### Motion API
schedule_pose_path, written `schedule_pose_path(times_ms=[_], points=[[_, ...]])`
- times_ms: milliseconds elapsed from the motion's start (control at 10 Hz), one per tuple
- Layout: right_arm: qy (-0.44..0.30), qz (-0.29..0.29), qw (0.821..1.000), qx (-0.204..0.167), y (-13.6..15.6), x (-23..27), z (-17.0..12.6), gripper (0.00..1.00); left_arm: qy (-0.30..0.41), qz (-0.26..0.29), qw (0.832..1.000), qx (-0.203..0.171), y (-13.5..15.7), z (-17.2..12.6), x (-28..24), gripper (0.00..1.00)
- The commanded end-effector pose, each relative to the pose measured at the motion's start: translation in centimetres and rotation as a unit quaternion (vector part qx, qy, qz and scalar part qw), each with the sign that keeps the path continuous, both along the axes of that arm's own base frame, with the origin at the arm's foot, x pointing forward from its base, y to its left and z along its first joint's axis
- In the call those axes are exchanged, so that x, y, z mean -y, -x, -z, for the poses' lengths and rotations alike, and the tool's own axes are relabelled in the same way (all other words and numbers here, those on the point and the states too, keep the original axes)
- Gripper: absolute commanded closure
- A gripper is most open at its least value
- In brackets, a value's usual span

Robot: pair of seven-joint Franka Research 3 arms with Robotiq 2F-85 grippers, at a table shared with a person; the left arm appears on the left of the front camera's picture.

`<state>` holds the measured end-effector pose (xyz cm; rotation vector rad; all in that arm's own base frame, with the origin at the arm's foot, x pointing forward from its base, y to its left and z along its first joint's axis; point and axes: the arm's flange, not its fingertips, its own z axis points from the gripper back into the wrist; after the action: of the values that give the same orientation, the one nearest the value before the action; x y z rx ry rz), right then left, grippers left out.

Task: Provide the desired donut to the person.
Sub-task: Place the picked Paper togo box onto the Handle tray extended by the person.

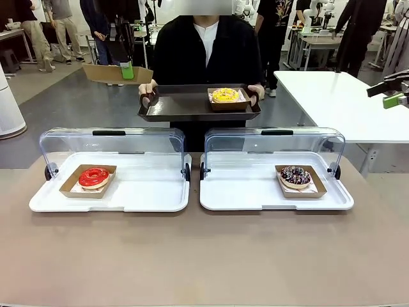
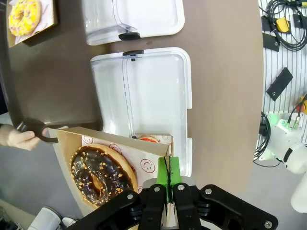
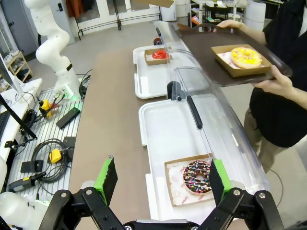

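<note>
Clamped on the rim of the cardboard boat (image 2: 64, 143), your left gripper (image 2: 168, 184) holds the chocolate donut (image 2: 98, 175) at the edge of the serving tray (image 2: 53, 86), so keep it level and set it on the tray's bare end, clear of the yellow donut (image 2: 24, 14), while your right gripper (image 3: 161, 177) hangs open, well apart from that tray.

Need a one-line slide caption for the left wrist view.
Left gripper pinches a cardboard tray holding a chocolate donut, above the white display case, near the person's tray.

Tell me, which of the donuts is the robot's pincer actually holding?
The chocolate donut with nut crumbs: the left pincer pinches its cardboard tray. The red donut and sprinkled donut sit in the white cases; the yellow donut rides on the person's tray.
</note>
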<state>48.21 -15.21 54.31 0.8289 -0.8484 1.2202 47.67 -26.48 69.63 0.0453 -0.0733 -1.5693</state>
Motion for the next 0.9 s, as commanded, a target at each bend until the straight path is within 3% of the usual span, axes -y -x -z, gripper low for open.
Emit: schedule_pose_path(times_ms=[0, 800], points=[[-0.004, 0.001, 1.000, 0.001, 0.03, -0.05, -0.03, 0.00, 0.002, -0.005, 1.000, 0.003, -0.06, -0.29, -0.06, 1.00], [-0.004, 0.001, 1.000, 0.001, 0.03, -0.05, -0.03, 0.00, 0.002, -0.005, 1.000, 0.003, -0.06, -0.29, -0.06, 1.00]])
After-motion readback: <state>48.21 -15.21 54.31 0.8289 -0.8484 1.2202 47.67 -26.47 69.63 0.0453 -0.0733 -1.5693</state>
